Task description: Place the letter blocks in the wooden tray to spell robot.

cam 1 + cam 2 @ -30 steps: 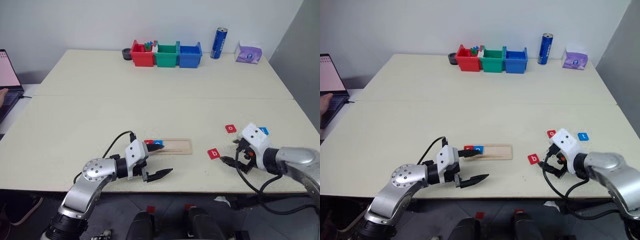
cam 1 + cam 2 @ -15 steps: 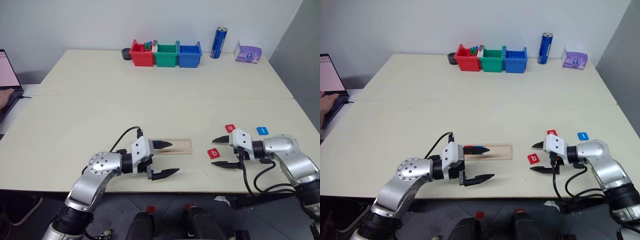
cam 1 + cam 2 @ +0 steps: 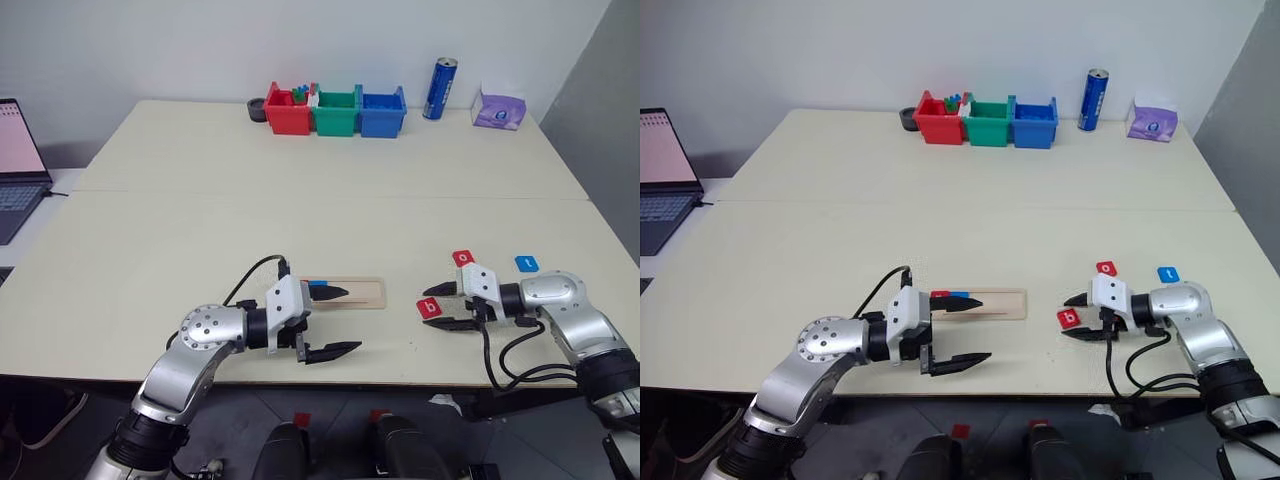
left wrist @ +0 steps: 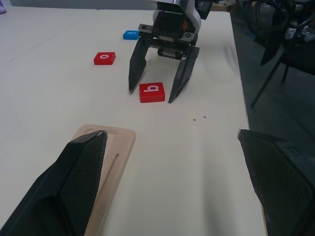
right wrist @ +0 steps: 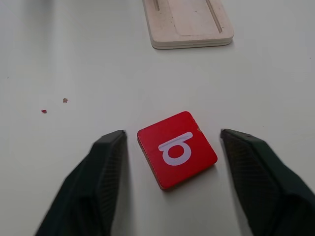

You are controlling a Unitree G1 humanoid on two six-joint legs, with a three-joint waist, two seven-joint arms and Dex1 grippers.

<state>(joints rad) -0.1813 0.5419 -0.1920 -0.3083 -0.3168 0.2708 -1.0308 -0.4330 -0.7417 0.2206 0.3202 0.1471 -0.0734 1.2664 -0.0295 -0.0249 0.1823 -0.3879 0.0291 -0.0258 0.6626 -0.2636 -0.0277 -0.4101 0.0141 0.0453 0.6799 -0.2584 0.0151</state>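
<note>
A red "b" letter block [image 5: 176,149] lies flat on the table to the right of the wooden tray [image 3: 365,293]. My right gripper [image 3: 427,306] is low over the table and open. One finger stands on each side of the "b" block, with a gap on both sides. Behind it lie a red "o" block [image 3: 463,258] and a blue "t" block [image 3: 526,263]. A red block [image 3: 939,294] and a blue block [image 3: 960,294] sit at the tray's left end. My left gripper [image 3: 352,319] is open and empty, with its far finger over the tray.
Red [image 3: 286,112], green [image 3: 334,112] and blue [image 3: 380,112] bins stand at the table's far edge. A blue can [image 3: 437,88] and a purple tissue pack [image 3: 498,106] are to their right. A laptop [image 3: 15,160] is at the far left. The table's front edge is just below both grippers.
My right gripper turned to point left and came down around the "b" block, then its fingers narrowed. The hand at the laptop is gone. The left gripper barely moved.
</note>
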